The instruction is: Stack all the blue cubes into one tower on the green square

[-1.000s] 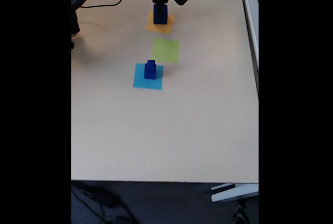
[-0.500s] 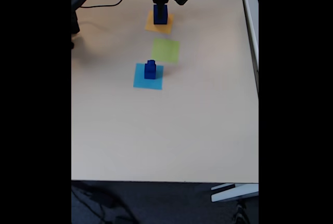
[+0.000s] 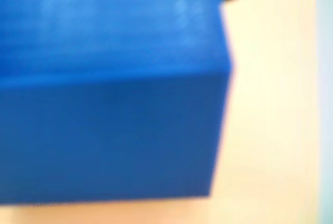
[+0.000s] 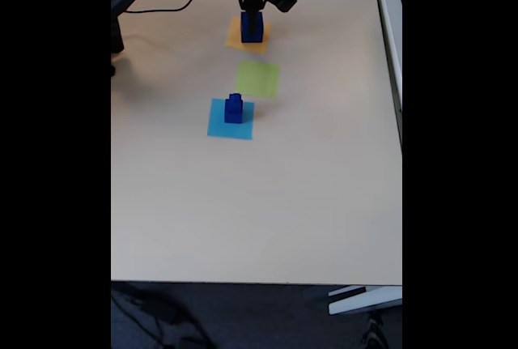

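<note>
Beige table carries three flat squares in a line: blue square bearing a small upright cube stack, bare green square, orange square. Over the orange one, the gripper meets a dark blue cube, standing tall; its grip is closed on the cube.

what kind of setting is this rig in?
Probably an office or lab desk set up as a test bench: a plain beige tabletop with flat coloured squares laid out as markers, like the green square, a dark floor with cables beneath the near edge, and an adjoining white desk.
</note>
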Controlling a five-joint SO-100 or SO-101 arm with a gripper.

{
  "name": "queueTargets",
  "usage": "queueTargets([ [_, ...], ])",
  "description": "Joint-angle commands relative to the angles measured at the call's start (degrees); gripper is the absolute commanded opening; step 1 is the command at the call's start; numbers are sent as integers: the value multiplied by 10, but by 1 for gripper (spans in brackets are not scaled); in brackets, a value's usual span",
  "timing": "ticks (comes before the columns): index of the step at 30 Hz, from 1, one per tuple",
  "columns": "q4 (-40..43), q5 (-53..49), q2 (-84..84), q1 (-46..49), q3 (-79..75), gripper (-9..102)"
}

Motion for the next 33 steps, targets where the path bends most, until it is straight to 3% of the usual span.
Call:
queueTargets([
  [1,-5,-25,86,15,4,12],
  [6,2,-49,111,32,17,8],
  [23,-11,-173,156,145,86,11],
  [33,-36,-178,147,177,93,12],
])
